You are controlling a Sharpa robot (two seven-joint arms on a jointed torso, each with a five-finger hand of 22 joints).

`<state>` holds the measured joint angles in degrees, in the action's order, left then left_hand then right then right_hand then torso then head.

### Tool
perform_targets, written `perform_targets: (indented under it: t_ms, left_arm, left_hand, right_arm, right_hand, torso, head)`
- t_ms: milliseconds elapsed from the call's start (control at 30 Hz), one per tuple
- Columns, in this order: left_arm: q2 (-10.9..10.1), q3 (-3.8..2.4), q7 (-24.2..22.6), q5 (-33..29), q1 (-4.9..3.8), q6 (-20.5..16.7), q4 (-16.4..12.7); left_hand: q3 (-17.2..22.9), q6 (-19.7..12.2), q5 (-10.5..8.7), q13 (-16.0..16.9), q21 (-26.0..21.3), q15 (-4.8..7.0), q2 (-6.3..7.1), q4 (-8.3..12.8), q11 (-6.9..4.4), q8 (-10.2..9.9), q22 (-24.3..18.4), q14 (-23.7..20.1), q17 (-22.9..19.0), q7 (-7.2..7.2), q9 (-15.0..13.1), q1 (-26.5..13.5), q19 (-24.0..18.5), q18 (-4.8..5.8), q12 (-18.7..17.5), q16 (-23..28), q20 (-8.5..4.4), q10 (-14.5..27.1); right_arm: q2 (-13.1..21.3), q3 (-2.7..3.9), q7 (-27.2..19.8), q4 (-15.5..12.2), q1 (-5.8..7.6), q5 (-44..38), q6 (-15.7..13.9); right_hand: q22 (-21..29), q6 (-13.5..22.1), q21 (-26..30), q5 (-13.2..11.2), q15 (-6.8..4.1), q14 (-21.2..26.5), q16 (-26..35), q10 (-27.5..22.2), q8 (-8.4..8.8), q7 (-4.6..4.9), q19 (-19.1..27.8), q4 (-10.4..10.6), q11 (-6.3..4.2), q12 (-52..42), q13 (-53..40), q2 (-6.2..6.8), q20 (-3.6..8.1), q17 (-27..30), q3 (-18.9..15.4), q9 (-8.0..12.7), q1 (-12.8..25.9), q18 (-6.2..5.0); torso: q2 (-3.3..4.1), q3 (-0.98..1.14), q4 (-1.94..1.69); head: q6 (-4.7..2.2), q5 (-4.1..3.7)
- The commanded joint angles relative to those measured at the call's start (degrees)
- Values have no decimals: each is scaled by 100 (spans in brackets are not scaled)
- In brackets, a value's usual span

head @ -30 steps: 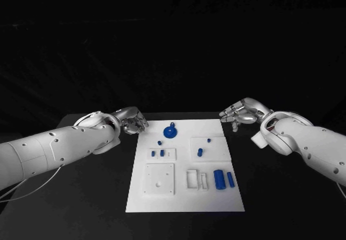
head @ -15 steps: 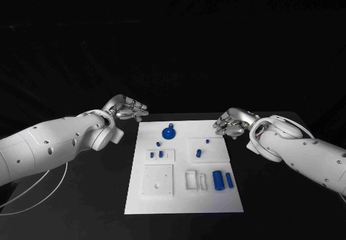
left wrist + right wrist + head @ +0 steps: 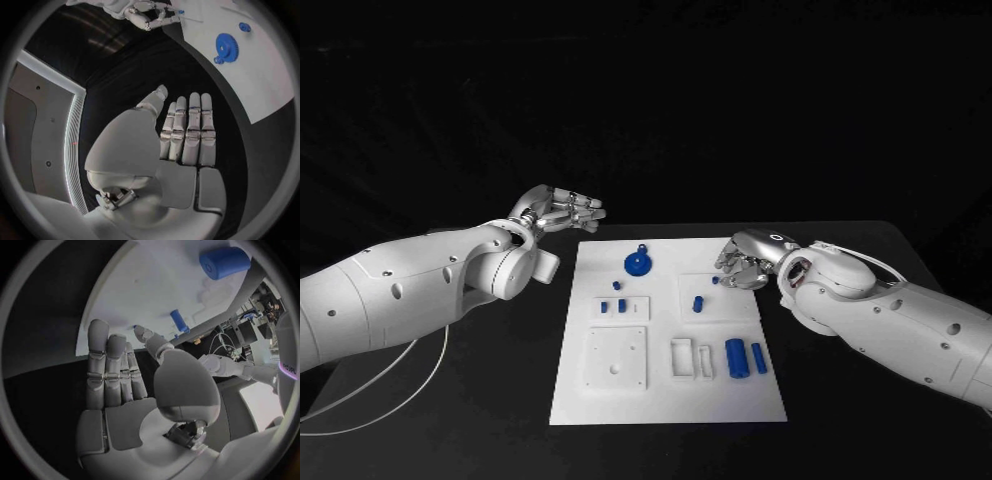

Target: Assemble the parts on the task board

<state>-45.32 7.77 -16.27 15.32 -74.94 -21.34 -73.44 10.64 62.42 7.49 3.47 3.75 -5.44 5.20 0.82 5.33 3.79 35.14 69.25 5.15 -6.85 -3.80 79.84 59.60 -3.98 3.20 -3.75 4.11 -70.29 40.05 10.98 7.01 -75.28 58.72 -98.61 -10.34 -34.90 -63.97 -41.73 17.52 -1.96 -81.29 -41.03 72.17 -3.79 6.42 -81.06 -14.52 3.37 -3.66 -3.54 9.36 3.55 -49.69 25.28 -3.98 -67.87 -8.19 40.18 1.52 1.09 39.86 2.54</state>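
no writing can be read on anything. the white task board (image 3: 668, 340) lies in the middle of the black counter (image 3: 862, 400), with a blue gear (image 3: 638, 263) at its far end and blue cylinders (image 3: 737, 358) near right. the left hand (image 3: 561, 213) hovers off the far left corner, fingers straight, holding nothing. the right hand (image 3: 749, 260) sits over the far right edge, empty; its wrist view shows a small blue peg (image 3: 179, 320) beyond flat fingers.
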Motion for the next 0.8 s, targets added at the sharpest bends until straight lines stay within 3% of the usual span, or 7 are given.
perform_targets:
  t_ms: [33, 333, 467, 800]
  left_arm:
    - [2, -7, -193, -225, -14, 34, -35]
    - [21, -7, -186, -243, -14, 25, -17]
    - [31, -7, -173, -248, -14, 26, 11]
    - [50, -7, -166, -259, -14, 52, 41]
  left_hand:
    - [-45, -42, -3, -5, 12, -28, -28, 17, 11, -16, -343, -92, -92, -19, 6, 44, 36, -40, 19, 12, 73, 39]
    - [-77, -59, -2, -4, 26, -34, -54, 45, 20, -18, -960, -79, -95, -33, 8, 54, 183, -33, 21, 30, 60, 53]
    - [-82, -64, 2, -7, 33, -33, -55, 52, 28, -19, -1096, -87, -97, -43, 8, 55, 209, -31, 15, 25, 62, 64]
    - [-83, -63, 1, -7, 37, -33, -59, 52, 29, -19, -1165, -85, -96, -43, 8, 55, 225, -31, 13, 25, 61, 64]
  right_arm:
    - [-21, -29, 226, -59, -3, -412, 80]
    - [-45, -71, 218, -125, -4, -474, 94]
    - [-57, -86, 180, -150, -4, -480, 45]
    - [-159, -210, 224, -90, -5, -567, -23]
  right_hand:
    - [-53, 25, 48, 28, 11, -40, -25, -31, 16, -3, -19, 37, 0, 25, -3, 65, -43, 10, 24, -3, -17, -141]
    - [-230, -17, 142, 72, 0, -46, -45, 26, 16, -15, -52, 40, -17, 24, -4, 86, -31, 7, 78, -5, -40, -137]
    - [-302, -70, 159, 84, -9, -56, -57, 139, 13, -31, -73, 7, -48, 22, -6, 69, -19, -1, 152, -11, -69, -128]
    - [-480, -232, 200, -121, -44, -68, -78, 205, 15, -67, -99, 17, -79, 22, -7, 5, 12, -31, 454, -7, -40, -106]
  torso:
    - [0, 4, 3]
    - [-5, 10, 9]
    - [-2, 10, 11]
    - [-3, 9, 6]
  head:
    - [13, 12]
    - [22, 34]
    - [29, 76]
    - [23, 68]
